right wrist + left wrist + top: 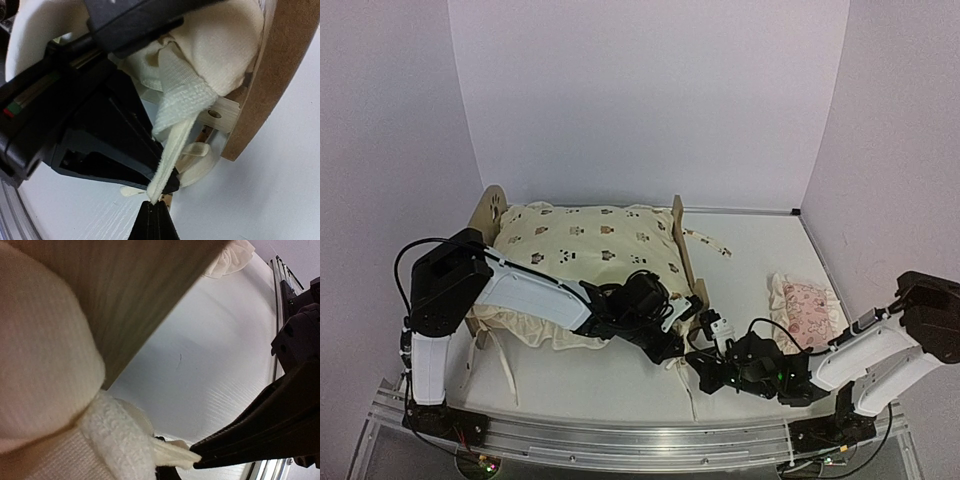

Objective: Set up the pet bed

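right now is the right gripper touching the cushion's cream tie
Touching. The right wrist view shows the right gripper shut on the cream tie, which runs taut into its tips.

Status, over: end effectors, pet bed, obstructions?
Left end effector shut on cream fabric tie end. Right end effector shut on cream webbing strap. Light-wood pet bed frame carries cream animal-print cushion. Nothing in the way.

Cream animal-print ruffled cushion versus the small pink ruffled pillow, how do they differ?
The cream animal-print ruffled cushion is far larger than the small pink ruffled pillow. The cushion lies in the light-wood pet bed; the pillow lies on the white table, apart from it. The cushion is cream with dark motifs; the pillow pink. Both have ruffled edges.
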